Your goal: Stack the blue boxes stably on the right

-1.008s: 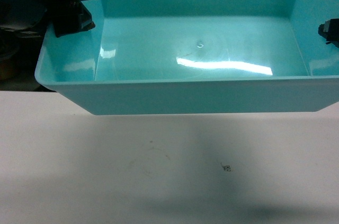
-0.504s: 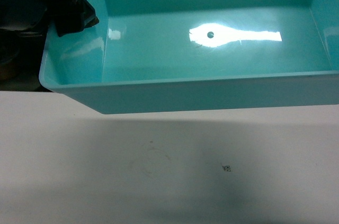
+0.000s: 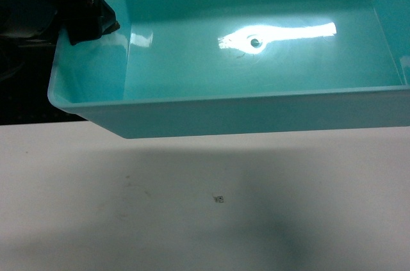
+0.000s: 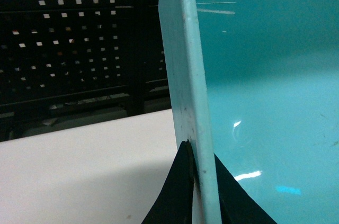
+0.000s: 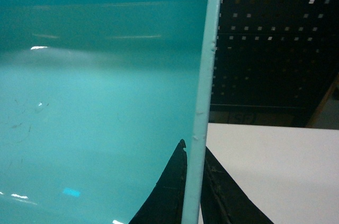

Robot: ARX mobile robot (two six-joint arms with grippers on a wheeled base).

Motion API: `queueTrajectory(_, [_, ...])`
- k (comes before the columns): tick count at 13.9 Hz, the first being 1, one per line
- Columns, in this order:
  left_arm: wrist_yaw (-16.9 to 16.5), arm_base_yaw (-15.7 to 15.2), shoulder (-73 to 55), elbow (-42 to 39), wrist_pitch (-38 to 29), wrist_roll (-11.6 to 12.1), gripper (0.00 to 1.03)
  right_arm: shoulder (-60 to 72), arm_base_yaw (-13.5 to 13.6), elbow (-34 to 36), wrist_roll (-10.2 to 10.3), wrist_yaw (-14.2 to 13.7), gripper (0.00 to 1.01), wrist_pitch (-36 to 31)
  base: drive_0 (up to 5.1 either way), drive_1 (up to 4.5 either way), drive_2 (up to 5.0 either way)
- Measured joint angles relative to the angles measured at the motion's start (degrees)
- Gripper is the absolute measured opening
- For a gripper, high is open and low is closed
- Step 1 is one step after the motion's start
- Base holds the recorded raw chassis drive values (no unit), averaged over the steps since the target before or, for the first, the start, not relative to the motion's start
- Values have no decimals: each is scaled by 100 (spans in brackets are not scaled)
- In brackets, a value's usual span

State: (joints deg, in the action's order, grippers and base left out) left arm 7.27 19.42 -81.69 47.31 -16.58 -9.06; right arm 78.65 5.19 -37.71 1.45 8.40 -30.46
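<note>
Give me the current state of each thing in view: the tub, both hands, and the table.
Light turquoise rectangular plastic tub: lifted clear of the table, upright, empty, shadow beneath it.
Left hand: shut on the tub's left rim, one finger each side of the wall.
Right hand: shut on the tub's right rim, one finger each side of the wall.
White table: bare beneath the tub, apart from a small dark speck.
</note>
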Motion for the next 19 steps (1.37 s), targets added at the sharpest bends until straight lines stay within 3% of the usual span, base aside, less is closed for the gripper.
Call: queueTrajectory(19, [0, 0, 0, 0, -4, 2, 2, 0, 0, 0, 2, 0, 7, 0, -182, -182, -182])
